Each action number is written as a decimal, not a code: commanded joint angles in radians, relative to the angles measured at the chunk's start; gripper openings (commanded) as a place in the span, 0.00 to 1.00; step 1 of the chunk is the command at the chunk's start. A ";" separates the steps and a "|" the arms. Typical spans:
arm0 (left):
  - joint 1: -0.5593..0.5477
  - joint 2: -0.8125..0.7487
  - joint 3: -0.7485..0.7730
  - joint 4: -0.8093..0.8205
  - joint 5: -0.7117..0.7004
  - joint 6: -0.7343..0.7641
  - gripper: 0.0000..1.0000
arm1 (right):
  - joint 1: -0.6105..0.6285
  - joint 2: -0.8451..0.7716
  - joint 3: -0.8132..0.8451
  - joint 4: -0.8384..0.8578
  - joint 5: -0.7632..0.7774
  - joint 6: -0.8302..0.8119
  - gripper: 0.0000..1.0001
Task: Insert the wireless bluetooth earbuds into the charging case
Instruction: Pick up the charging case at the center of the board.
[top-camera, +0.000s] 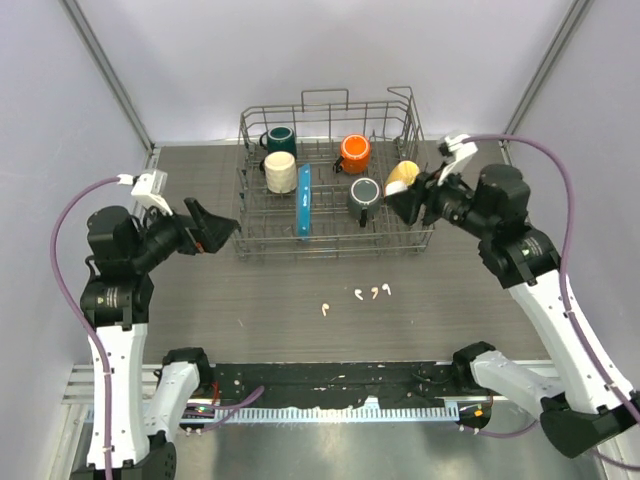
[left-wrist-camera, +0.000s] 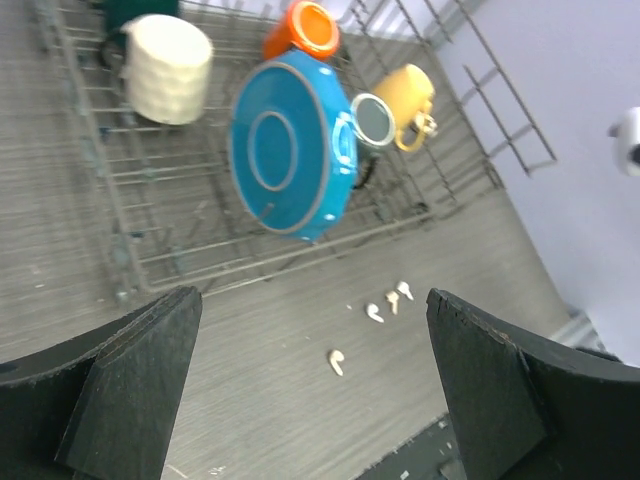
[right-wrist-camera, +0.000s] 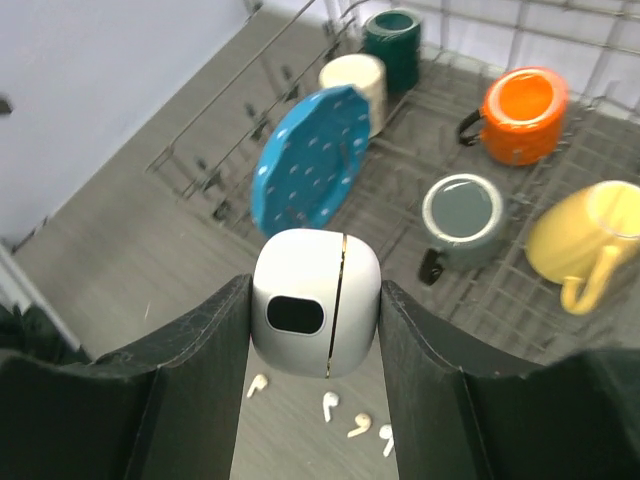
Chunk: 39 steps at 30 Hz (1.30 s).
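- Right tool (top-camera: 402, 205) is clamped on the charging case (right-wrist-camera: 315, 315). It is held in the air toward the right edge of the bench (top-camera: 200, 300), over the right end of the dish rack (top-camera: 340, 252).
- The case seam looks closed; I can't see any socket from here.
- Left tool (top-camera: 218, 232) has its jaws spread wide with nothing between them. It hangs over the left side of the bench, aimed in toward the rack.
- The four earbuds (top-camera: 372, 292) lie on bare bench between the rack and the near edge, about midway left to right. Three are bunched close and one lies apart, nearer the left edge.
- Step in hand, as I read it: get the case down beside the buds and opened. No bud has been picked up.
- To do it well: set the case flat with the lid side up and keep the right tool steadying it.
- I would take the lone bud first. Narrow the jaws, come straight down and pinch across the stem.
- Risk: the buds are tiny and slick, so a skewed pinch will likely flick one away.
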<state>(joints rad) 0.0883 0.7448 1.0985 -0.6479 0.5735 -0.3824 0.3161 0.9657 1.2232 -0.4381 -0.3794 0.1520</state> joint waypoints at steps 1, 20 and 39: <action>0.005 0.030 0.008 0.034 0.244 -0.044 1.00 | 0.205 0.014 -0.008 -0.025 0.164 -0.109 0.01; -0.248 0.065 -0.137 0.134 0.194 -0.098 1.00 | 0.770 -0.064 -0.424 0.392 0.544 -0.535 0.01; -0.653 0.264 -0.203 0.470 -0.024 -0.248 1.00 | 0.776 -0.105 -0.528 0.507 0.315 -0.626 0.01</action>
<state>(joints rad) -0.5323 0.9890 0.8909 -0.3325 0.5659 -0.5846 1.0855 0.8661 0.6891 -0.0181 -0.0090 -0.4644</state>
